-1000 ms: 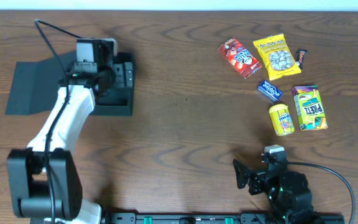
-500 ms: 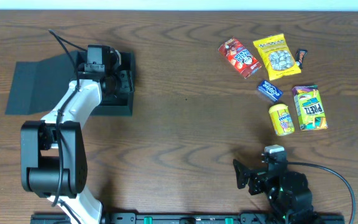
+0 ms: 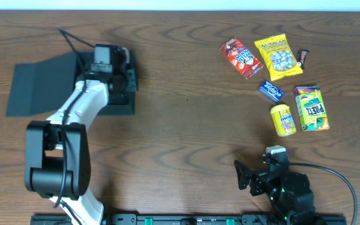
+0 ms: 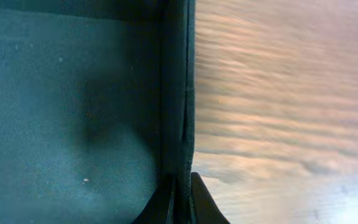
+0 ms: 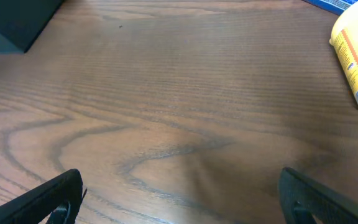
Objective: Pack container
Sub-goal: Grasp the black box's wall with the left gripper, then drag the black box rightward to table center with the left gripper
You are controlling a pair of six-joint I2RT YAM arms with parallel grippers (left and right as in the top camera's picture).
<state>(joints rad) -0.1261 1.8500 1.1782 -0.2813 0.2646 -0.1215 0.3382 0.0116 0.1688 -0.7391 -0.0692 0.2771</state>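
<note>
Left gripper [image 4: 180, 194] clenched on the right-hand wall of the container [image 3: 119, 107], one finger inside and one outside in the left wrist view. Wide open a second ago, half closed midway, now pinched tight on the thin black cardboard. Arm also shifted rightward over the tray to reach that wall within the same second.

Container in much the same place as before: toward the left end of the table [image 3: 186, 137], nearer the far edge than the near one. Tray open, hinged lid [image 3: 36, 87] spread on the wood to its left. Nothing to be seen on the stretch of tray floor in the wrist view; from overhead, much of the tray hidden under the arm.

Judged meaning: a hold only just secured, so the box ready to be steadied or dragged, with packing proper not yet begun. Thin wall, so some risk of buckling or tipping if hauled by one side.

Well apart, near the far right corner, six snacks loose on the wood: red packet [image 3: 241, 57], yellow bag [image 3: 279, 56], small dark bar [image 3: 302, 58], blue packet [image 3: 270, 91], yellow tub [image 3: 282, 120], pretzel bag [image 3: 310, 107]. None touched.

Right gripper [image 3: 242, 175] released, spread wide, empty, parked by the near edge right of centre, as a second ago.
</note>
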